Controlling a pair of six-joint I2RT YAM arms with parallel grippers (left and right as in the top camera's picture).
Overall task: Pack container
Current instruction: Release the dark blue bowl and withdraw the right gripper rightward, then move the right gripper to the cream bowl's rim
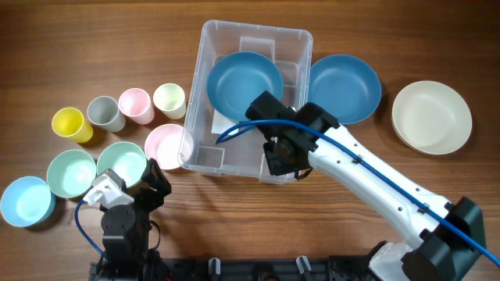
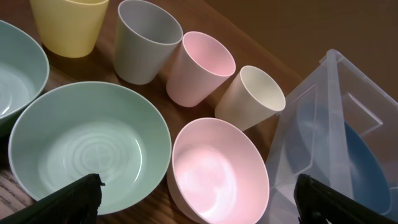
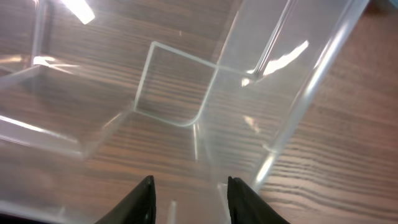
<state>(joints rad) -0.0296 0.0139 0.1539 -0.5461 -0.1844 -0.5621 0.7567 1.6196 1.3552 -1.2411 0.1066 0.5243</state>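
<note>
A row of cups stood at the left of the overhead frame, with a pink bowl and a green bowl below them. The left tool, fingers wide apart and empty, faced those two bowls. The container lay at upper centre on the surface, holding a blue bowl. A second blue bowl sat just beside its right wall. The right tool hung at the container's lower right corner, fingers apart, clamping nothing visible.

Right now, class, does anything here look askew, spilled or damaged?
Nothing looks spilled or broken. The container sits slightly askew to the grain of the table, and the pink bowl crowds its corner.
</note>
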